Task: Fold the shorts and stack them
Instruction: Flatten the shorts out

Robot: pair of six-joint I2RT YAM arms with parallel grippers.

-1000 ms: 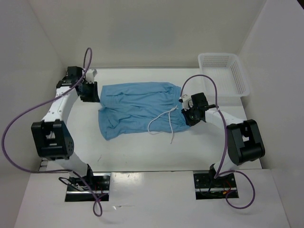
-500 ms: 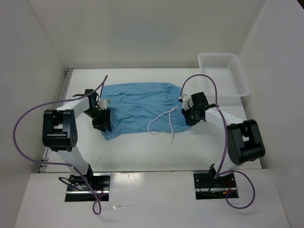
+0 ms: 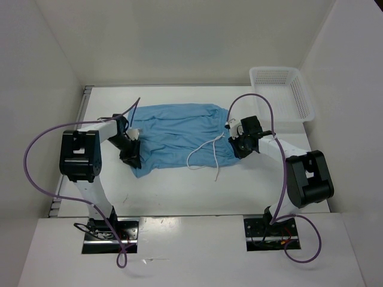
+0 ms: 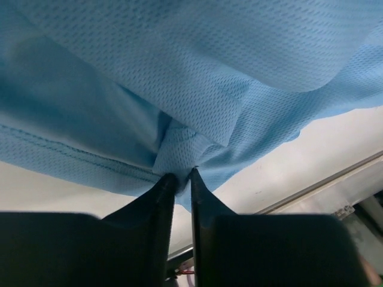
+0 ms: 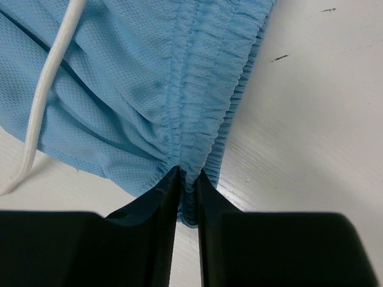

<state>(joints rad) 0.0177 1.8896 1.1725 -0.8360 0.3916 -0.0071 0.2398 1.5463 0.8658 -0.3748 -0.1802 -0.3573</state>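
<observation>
The left gripper [image 4: 179, 175] pinches a fold of the sky-blue shorts [image 3: 176, 131]. The right gripper [image 5: 187, 177] clamps their gathered waistband [image 5: 206, 84].

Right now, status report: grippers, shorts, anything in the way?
Left gripper shut on shorts hem. Right gripper shut on waistband. Shorts spread, unfolded. Drawstring trailing loose.

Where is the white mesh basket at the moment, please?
In the top view, the white mesh basket sits at the far right corner of the table, beyond the right gripper and apart from the shorts.
</observation>
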